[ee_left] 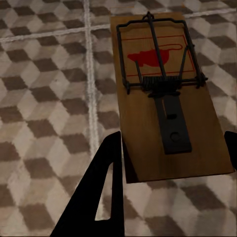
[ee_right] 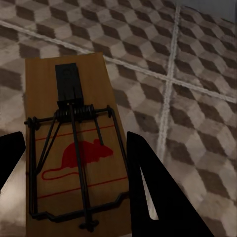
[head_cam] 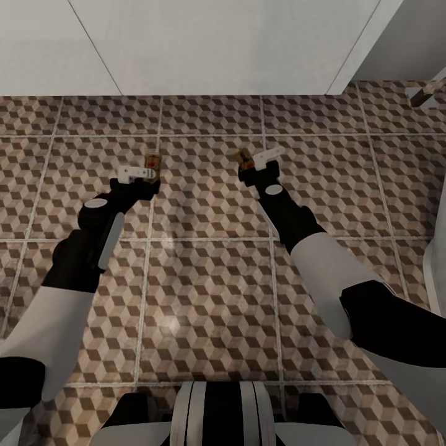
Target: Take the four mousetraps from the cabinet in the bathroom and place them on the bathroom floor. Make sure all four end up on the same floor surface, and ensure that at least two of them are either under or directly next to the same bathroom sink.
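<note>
— Looking down past the trunk first: both arms stretched forward over the bathroom floor (head_cam: 210,297), cube-pattern tiles all round. Why so low and level?

— Probably to set things down flat rather than drop them. Left pincer (head_cam: 150,176) clamped on the left mousetrap (ee_left: 163,94), one finger (ee_left: 98,192) against each long edge of the board, wire and red mouse mark facing up.

— And on the other side?

— Same story. Right pincer (head_cam: 248,170) clamped on the right mousetrap (ee_right: 74,148), gripped by the edges as well, so no touching the spring bar. Hard to say whether either board rests on the tiles or hangs just above.

— Beyond the pincers?

— Then the white flat-fronted unit (head_cam: 217,43) along the far edge. Possibly the sink's own unit, though no basin visible, so only a guess
</note>
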{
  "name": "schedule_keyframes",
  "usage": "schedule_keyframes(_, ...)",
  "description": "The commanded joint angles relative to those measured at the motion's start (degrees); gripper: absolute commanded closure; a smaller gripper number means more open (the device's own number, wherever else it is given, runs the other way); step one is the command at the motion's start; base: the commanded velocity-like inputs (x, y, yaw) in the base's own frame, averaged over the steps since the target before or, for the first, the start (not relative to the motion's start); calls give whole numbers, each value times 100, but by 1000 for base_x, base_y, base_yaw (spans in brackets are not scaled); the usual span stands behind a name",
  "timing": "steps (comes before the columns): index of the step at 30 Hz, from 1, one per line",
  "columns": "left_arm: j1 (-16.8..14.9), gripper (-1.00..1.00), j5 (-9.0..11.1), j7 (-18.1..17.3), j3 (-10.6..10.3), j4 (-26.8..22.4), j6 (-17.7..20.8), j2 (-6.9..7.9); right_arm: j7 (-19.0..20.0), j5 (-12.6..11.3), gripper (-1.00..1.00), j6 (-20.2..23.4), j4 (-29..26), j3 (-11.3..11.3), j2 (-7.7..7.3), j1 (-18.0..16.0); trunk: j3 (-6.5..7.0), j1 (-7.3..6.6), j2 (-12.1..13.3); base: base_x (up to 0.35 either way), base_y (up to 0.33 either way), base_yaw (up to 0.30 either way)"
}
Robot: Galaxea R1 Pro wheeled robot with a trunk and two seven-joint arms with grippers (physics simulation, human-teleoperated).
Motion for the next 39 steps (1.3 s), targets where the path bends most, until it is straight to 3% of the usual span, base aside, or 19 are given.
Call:
schedule_keyframes(1, 11, 100, 53, 18, -9, 46, 28, 5, -38, 45, 100, 18, -7, 18, 0, -1, -3, -1, -1, 0, 0, 0)
schedule_keyframes(26, 154, 100, 60, 51, -18, 166, 66, -37, -49, 45, 100, -1, 11, 18, 0, 17, -3, -1, -1, 0, 0, 0)
schedule_keyframes(39, 164, 100, 60, 56, -18, 151, 161, -145, -59, 45, 100, 8, 11, 18, 0, 17, -3, -1, -1, 0, 0, 0)
